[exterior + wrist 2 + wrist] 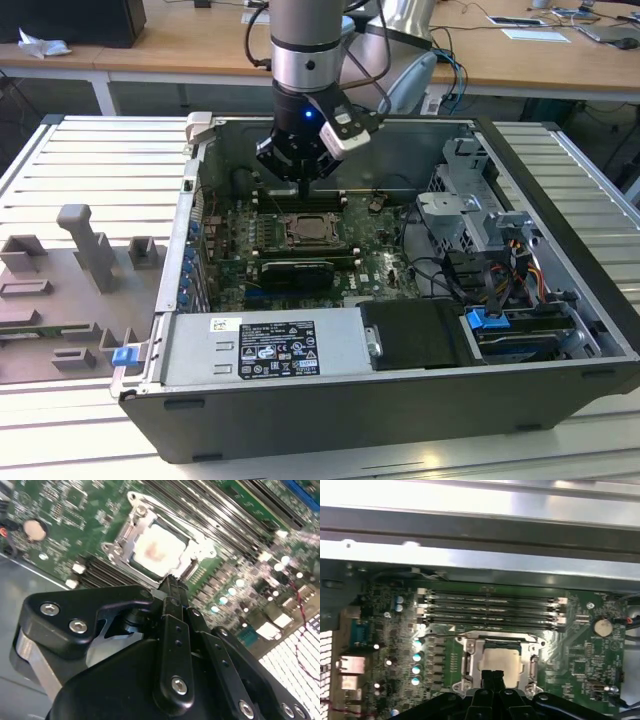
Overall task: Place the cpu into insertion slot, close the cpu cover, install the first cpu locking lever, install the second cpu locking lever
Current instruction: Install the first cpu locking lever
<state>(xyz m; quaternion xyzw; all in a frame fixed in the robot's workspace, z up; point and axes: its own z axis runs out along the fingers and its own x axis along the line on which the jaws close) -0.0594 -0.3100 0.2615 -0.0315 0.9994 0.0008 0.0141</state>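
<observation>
**Chip sits in its socket, gripper closed above it**

A ribbed metal table (pixel 90 150) carries an open computer case (pixel 330 420), lying on its side with its inside facing up. On the exterior view's left, grey moulded blocks (pixel 85 250) stand on the table beside the case. The robot arm (pixel 308 50) comes straight down into the case from above.

Along the case's near wall lies the boxy power supply (pixel 265 345) with a white label. Behind it the green circuit board (pixel 380 255) covers the floor of the case.

The gripper (pixel 302 180) hangs low over the board, above the long black memory slots (pixel 490 610) and just beside the socket (pixel 305 232). In both wrist views its black fingers (pixel 487 677) are pressed together with nothing between them, and the tip of the gripper (pixel 170 580) points at the socket's edge. Whether it touches the socket I cannot tell.

The socket lies near the middle of the board, next to the memory slots. The cover (pixel 125 535), a bright metal frame, lies flat on it. Through the cover's opening the chip (pixel 155 550) shows pale and square, seated level inside the socket; the first wrist view shows the chip (pixel 502 662) just ahead of the fingertips.

A small round coin battery (pixel 603 626) sits on the board well apart from the socket.
</observation>
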